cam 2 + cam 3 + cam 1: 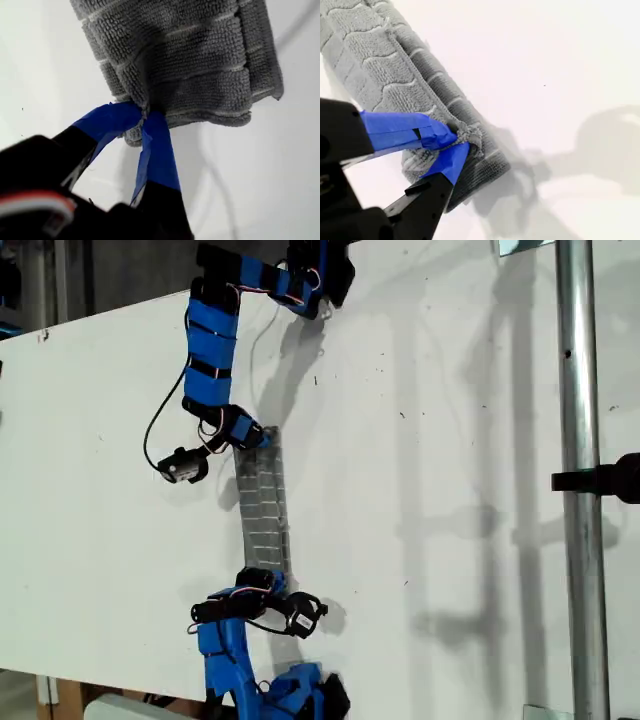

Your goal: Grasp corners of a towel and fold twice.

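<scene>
The towel [264, 506] lies as a narrow grey strip on the white surface [450, 490], stretched between 2 arms in the exterior view. My first hand [145, 116] is clamped on bunched fabric at one end; its body is blurred and dark. My second hand [456, 139] is pinched shut on the towel's edge. Which arm is which cannot be told. The corners themselves are hidden in folds.
</scene>
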You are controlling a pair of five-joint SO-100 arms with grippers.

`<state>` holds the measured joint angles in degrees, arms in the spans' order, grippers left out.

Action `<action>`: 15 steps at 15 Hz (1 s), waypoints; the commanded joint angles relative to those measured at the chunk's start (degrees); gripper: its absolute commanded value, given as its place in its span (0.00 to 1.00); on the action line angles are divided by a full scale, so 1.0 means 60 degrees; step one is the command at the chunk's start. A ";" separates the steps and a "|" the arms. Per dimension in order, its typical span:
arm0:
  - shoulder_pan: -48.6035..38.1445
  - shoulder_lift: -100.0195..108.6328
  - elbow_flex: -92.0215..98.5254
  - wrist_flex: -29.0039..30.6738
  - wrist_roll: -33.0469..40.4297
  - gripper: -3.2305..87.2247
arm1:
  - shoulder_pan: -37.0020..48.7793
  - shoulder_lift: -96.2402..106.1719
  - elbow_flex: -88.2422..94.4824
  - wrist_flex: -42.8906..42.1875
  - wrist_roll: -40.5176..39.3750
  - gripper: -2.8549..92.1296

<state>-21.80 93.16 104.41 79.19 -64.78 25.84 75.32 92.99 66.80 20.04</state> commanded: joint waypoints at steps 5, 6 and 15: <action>-0.0747 0.1392 0.0879 0.1333 -0.1289 0.44 | 0.0615 0.0894 -0.0483 0.1289 0.0718 0.34; -0.0747 0.2783 0.0894 0.1831 -0.1436 0.45 | 0.0601 0.1860 -0.0264 0.1714 0.0732 0.35; 0.2769 1.7754 0.7881 0.0073 -0.3135 0.01 | 0.0337 1.3403 0.9360 0.1333 0.7397 0.37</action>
<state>-9.49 184.92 144.93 80.16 -79.98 28.48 148.54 143.70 77.70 60.21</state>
